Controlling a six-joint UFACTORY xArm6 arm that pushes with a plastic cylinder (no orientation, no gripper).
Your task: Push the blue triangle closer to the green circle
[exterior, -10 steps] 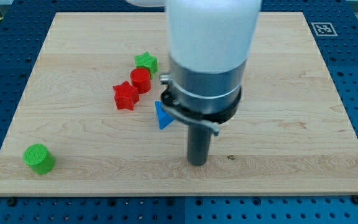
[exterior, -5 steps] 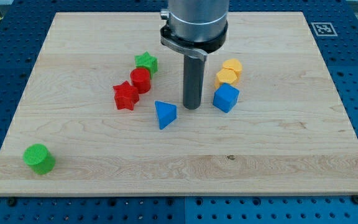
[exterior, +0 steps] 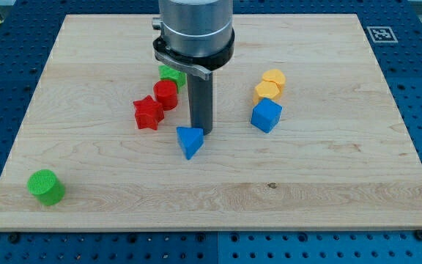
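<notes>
A square black-and-white marker (exterior: pixel 379 34) sits at the worktop's (exterior: pixel 328 183) top right corner; no writing is legible. The arm stands vertical; there is no pincer, and my tip (exterior: pixel 200 132) touches the blue triangle (exterior: pixel 190 140) near mid-worktop. The green circle (exterior: pixel 46 186) lies well apart, near the bottom left corner.

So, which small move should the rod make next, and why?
Probably a short push toward the view's bottom left. My tip sits just at the upper right of the blue triangle, seemingly touching it, and the green circle lies far off at the bottom left, so that direction closes the gap.
</notes>
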